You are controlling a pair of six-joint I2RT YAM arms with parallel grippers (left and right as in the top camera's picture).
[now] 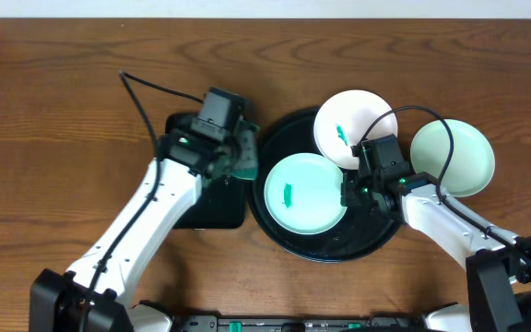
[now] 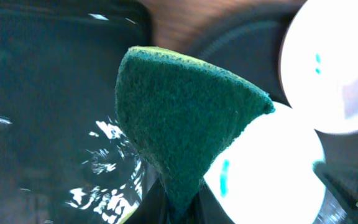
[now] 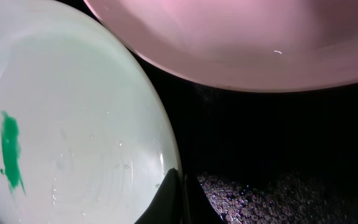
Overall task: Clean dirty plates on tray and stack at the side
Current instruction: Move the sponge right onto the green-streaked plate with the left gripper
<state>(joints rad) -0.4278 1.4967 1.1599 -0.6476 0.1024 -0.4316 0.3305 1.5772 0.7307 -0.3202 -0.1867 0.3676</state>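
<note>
On the round black tray (image 1: 376,242) lies a mint-green plate (image 1: 304,192) with a green smear (image 3: 10,152) at its centre. My right gripper (image 1: 350,194) is shut on this plate's right rim (image 3: 169,158), one finger over the rim and one outside it. A white plate (image 1: 353,127) with a smear leans over the tray's back rim. A second mint-green plate (image 1: 454,159) sits on the table to the right of the tray. My left gripper (image 1: 238,157) is shut on a green sponge (image 2: 185,118), which hangs just left of the tray.
A smaller rectangular black tray (image 1: 206,198) lies under my left gripper, and its surface (image 2: 42,93) looks wet. Bare wooden table (image 1: 53,120) surrounds both trays. The right arm's cable (image 1: 431,124) arcs over the white plate and the side plate.
</note>
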